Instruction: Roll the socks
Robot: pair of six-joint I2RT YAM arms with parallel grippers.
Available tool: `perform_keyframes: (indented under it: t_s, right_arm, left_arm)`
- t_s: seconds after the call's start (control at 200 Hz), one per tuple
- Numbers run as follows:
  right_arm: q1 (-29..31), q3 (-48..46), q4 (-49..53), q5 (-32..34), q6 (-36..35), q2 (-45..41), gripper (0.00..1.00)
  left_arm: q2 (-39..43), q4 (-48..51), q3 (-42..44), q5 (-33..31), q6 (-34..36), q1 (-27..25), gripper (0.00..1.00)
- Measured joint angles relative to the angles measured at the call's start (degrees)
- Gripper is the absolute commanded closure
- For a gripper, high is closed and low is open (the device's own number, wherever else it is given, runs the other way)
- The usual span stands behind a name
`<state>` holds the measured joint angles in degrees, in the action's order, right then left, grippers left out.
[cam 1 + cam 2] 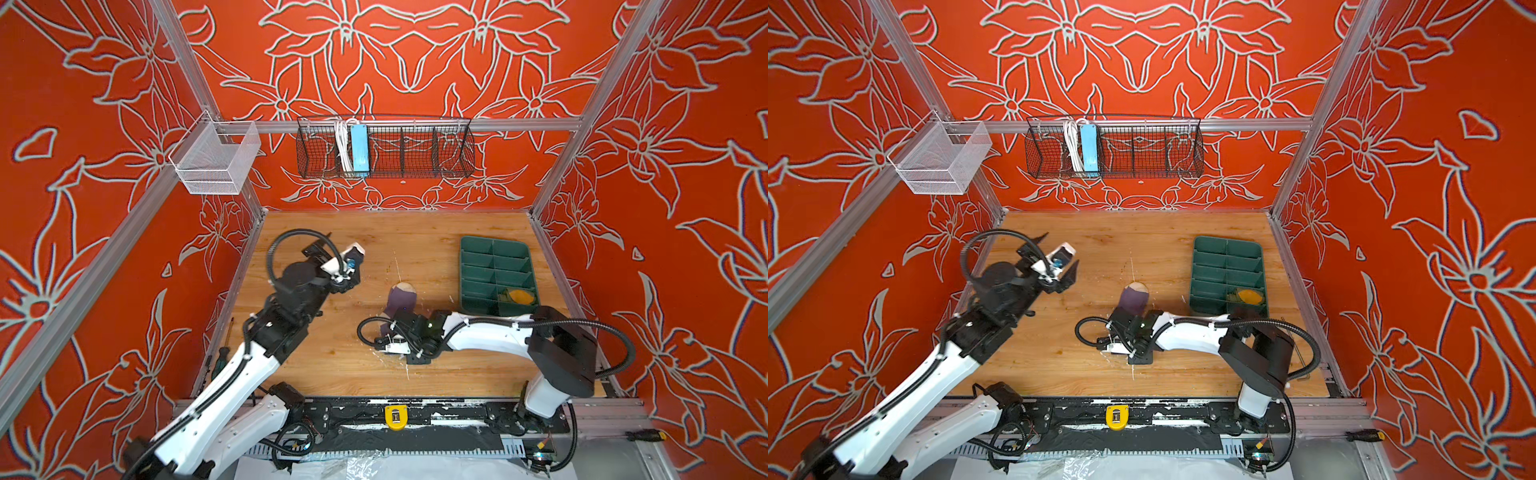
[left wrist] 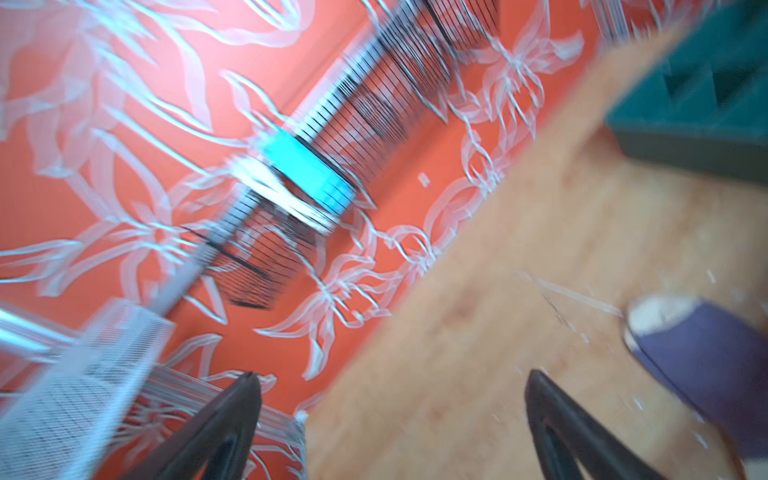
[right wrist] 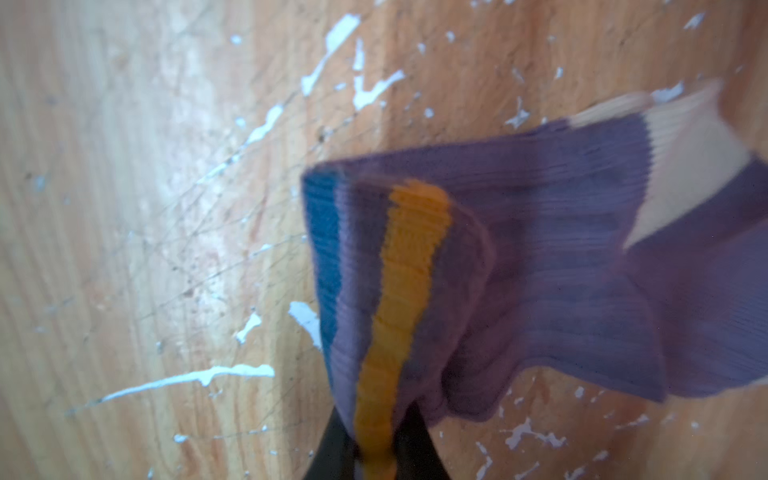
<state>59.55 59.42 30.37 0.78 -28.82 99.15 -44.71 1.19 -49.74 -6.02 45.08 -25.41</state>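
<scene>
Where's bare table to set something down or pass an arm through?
Free: the back strip of the table between the left gripper and green tray; and front centre, between the left arm and right gripper. Crowded: mid-right, where the purple sock, the right gripper with jaws shut on it, and the tray sit close.
</scene>
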Motion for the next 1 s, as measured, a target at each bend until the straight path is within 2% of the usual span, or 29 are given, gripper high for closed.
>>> perform_keyframes:
  t_s: [0.105,0.21,0.29,0.38,0.435,0.49,0.581,0.651,0.836,0.996]
  right_arm:
    - [-3.5,4.5,4.1,-6.2,2.2,2.8,1.00]
    - [-6.6,9.0,8.6,-13.4,3.9,5.6,1.00]
    - [-8.8,13.7,12.3,-19.5,4.9,9.0,1.00]
    - [-10.7,18.3,15.3,-25.7,5.6,13.6,1.00]
    - [-11.8,20.5,17.3,-29.3,5.8,16.3,1.00]
    - [-12.8,22.1,19.2,-32.2,5.8,18.1,1.00]
    - [-14.2,23.5,21.0,-35.6,5.7,19.8,1.00]
    - [-14.7,23.5,21.3,-37.2,5.7,20.2,1.00]
    - [-15.0,23.1,20.9,-39.5,5.7,20.6,1.00]
    - [-15.1,22.4,20.3,-40.6,5.7,20.6,1.00]
  left_arm:
    - [4.8,5.9,-5.1,9.6,3.7,0.3,0.03]
    - [5.8,14.1,-8.1,18.1,8.7,0.3,0.07]
    - [5.4,19.9,-7.3,22.8,13.0,0.3,0.08]
    - [5.0,24.5,-3.5,24.8,17.4,-0.5,0.09]
    - [5.0,26.5,-0.4,23.8,19.9,-3.1,0.09]
    - [4.8,28.2,2.8,21.1,23.1,-7.9,0.09]
    - [3.3,29.8,8.3,14.1,27.6,-16.0,0.09]
    - [1.4,29.8,12.3,10.4,29.2,-19.8,0.09]
    - [-5.8,26.5,17.0,5.4,27.7,-22.9,0.17]
    - [-18.4,20.9,15.5,-0.4,20.5,-24.5,0.31]
